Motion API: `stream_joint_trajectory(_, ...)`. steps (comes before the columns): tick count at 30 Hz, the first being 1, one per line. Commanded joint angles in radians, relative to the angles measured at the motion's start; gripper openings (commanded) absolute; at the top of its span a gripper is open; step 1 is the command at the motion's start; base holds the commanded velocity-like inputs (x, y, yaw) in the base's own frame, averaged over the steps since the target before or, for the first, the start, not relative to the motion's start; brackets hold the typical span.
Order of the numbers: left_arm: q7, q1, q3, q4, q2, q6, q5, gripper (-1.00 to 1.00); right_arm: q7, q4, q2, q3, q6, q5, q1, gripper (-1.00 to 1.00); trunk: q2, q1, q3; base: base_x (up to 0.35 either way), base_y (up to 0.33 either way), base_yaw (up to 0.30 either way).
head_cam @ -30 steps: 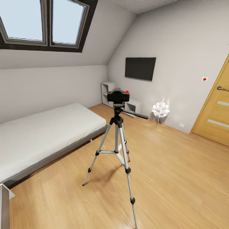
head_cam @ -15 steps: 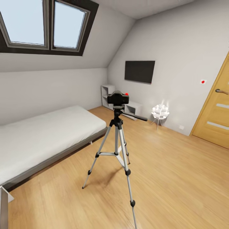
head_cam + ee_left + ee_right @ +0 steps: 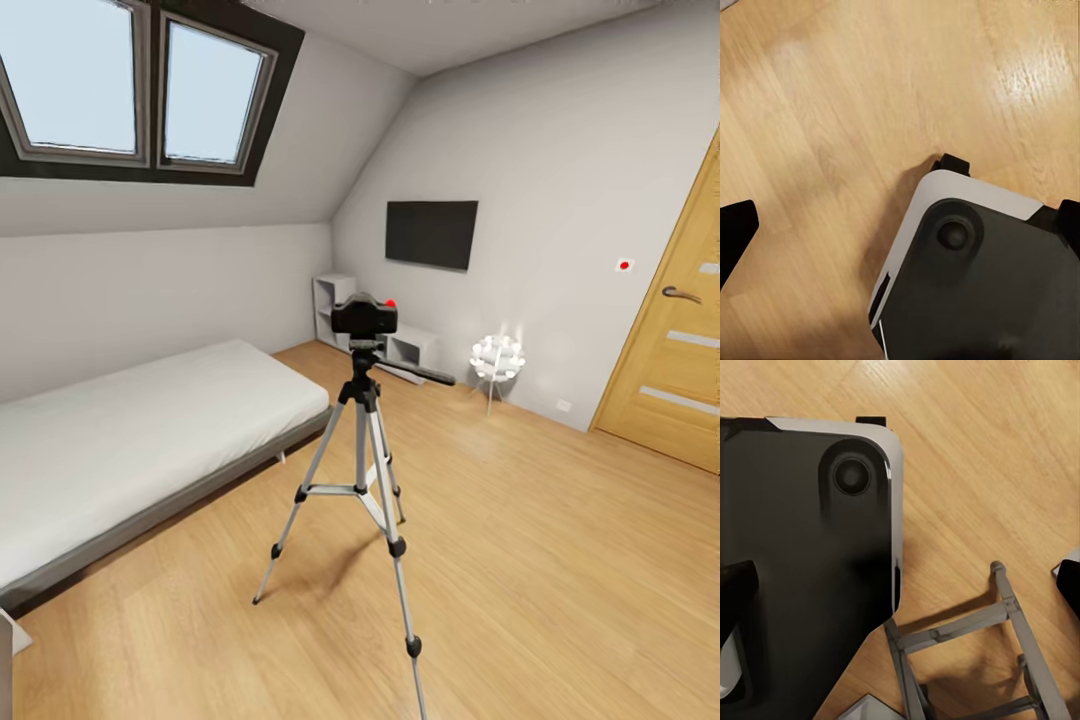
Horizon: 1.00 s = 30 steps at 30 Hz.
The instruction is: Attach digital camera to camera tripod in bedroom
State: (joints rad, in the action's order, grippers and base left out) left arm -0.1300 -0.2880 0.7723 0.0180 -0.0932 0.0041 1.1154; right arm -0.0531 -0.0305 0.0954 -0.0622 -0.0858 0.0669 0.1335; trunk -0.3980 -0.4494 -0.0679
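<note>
The digital camera [image 3: 364, 316], black with a red button on top, sits on the head of the camera tripod [image 3: 362, 440]. The tripod stands on its silver legs in the middle of the bedroom floor, its black pan handle [image 3: 420, 373] pointing right. In the left wrist view my left gripper [image 3: 904, 225] is open over the wood floor, black fingertips at the picture's edges and nothing between them. The right wrist view shows my right gripper [image 3: 904, 583] open in the same way, also holding nothing. Both hang beside my black and white base [image 3: 975, 300].
A grey-framed white bed [image 3: 130, 440] runs along the left wall. White cube shelves [image 3: 335, 300], a wall TV [image 3: 431, 233] and a small glowing lamp [image 3: 496, 357] are at the back. A wooden door [image 3: 670, 350] is at the right. A grey metal frame [image 3: 1012, 622] lies near my base.
The head view has shifted a little, so the whole room sits slightly differently in the picture. The camera stays on the tripod and neither has moved in the room.
</note>
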Motion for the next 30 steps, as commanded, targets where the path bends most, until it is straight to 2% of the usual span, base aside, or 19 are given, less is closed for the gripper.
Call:
stream_joint_trajectory(1,-0.005,0.000,0.008,0.002,-0.001,0.000,0.007,1.00,-0.002,-0.003,0.000,-0.007,-0.006,0.006,0.002,1.00,-0.002,-0.001,-0.001,0.000,0.000,-0.066)
stream_joint_trajectory(17,-0.005,0.000,0.008,0.002,0.000,0.000,0.007,1.00,0.001,-0.004,0.014,-0.007,-0.004,-0.005,0.002,1.00,-0.002,-0.001,0.025,0.000,0.000,-0.067)
stream_joint_trajectory(30,-0.005,0.000,0.008,0.002,0.000,0.000,0.007,1.00,0.000,-0.003,0.009,-0.007,-0.005,-0.005,0.002,1.00,-0.002,-0.001,0.046,0.000,0.000,-0.067)
